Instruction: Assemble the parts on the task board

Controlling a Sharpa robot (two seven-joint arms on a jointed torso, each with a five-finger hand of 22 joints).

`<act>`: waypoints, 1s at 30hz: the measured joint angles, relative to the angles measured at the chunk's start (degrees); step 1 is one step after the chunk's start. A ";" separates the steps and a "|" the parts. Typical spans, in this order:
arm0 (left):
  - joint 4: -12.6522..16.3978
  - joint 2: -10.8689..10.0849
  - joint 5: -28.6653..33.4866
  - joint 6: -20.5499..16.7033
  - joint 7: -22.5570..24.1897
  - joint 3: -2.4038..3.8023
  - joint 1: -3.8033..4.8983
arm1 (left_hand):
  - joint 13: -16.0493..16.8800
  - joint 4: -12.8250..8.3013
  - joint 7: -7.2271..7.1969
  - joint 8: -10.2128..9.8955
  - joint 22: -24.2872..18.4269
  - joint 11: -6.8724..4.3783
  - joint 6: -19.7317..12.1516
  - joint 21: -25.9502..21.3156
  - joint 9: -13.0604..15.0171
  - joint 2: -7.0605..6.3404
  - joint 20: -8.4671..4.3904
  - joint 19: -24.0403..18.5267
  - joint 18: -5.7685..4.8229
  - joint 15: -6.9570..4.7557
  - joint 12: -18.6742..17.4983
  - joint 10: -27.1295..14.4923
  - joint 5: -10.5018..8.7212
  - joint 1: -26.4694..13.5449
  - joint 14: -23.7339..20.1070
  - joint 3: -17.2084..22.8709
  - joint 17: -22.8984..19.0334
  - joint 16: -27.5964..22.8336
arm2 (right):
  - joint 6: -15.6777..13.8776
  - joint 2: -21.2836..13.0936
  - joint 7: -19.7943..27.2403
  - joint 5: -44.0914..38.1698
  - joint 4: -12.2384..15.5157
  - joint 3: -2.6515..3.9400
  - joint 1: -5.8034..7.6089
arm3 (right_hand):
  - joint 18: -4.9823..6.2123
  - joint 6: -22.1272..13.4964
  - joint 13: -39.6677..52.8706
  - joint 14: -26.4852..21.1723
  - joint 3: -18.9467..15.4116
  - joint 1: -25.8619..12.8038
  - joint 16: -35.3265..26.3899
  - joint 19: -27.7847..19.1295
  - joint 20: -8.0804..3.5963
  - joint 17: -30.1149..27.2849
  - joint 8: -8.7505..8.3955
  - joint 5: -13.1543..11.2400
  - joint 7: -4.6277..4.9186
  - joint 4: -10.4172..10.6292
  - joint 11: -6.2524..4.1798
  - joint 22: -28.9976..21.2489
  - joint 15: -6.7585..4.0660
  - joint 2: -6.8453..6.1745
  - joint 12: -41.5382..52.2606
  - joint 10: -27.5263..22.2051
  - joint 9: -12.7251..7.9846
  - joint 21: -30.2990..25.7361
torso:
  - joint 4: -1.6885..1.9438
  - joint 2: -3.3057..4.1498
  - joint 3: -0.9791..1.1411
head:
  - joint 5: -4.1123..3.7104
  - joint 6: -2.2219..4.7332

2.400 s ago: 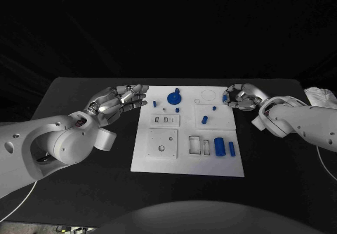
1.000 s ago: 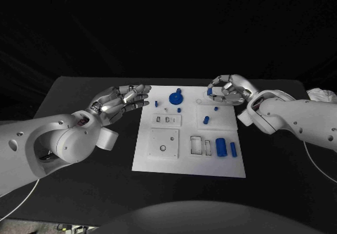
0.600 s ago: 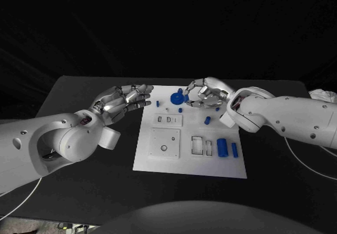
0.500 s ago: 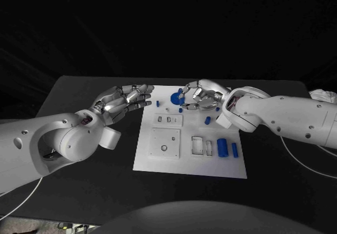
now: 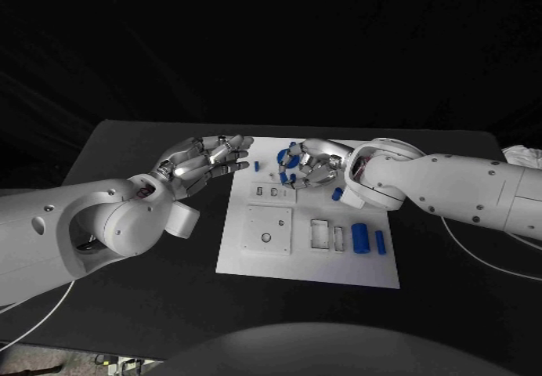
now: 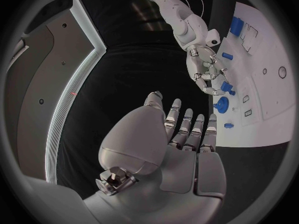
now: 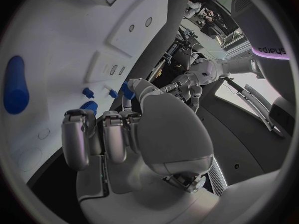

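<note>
- Hovering over the far part of the white task board (image 5: 306, 266), the right hand (image 5: 313, 165) had its fingers curled in by the blue round part (image 5: 289, 159); I cannot tell whether it gripped anything
- Left hand (image 5: 202, 163) hung just left of the board, fingers spread, holding nothing
- Two blue cylinders (image 5: 362, 237) lay near the board's right edge

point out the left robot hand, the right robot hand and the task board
left robot hand (image 5: 201, 163), head view, on the middle of the hand
right robot hand (image 5: 311, 164), head view, on the back of the hand
task board (image 5: 305, 266), head view, on its bare near part
</note>
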 measured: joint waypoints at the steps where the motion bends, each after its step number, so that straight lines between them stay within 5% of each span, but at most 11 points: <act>1: -0.03 0.03 0.00 0.00 0.00 0.00 0.00 | 0.00 0.00 0.00 0.00 0.00 0.00 0.00 0.00 0.00 0.00 0.00 0.00 -0.01 0.00 0.00 0.00 0.00 0.00 0.00 0.00 0.00 0.00 | 0.17 0.15 -0.16 -0.40 0.00 0.00 0.00 | 0.01 0.00 0.00 0.00 0.00 0.00 0.00 0.00 0.00 0.00 -0.02 0.00 0.00 0.00 0.00 0.00 0.00 0.00 0.00 0.00 -0.06 0.00 | -0.01 0.01 0.01 | 0.01 0.00; 30: -0.11 0.31 -0.04 0.08 0.00 -0.02 -0.01 | 0.00 0.00 0.00 0.00 0.00 0.00 0.00 0.00 0.00 0.00 0.00 0.00 -0.01 0.00 0.00 0.00 0.00 0.00 0.00 0.00 0.00 0.00 | 2.97 1.74 -3.63 -6.49 -2.39 0.00 -0.40 | 0.00 0.57 0.00 -0.06 0.40 0.01 0.00 -0.21 0.21 0.04 -0.80 0.00 0.22 -0.40 0.15 -0.02 0.35 -0.01 0.00 0.16 -0.64 -0.58 | 0.00 -0.07 0.00 | -0.03 0.00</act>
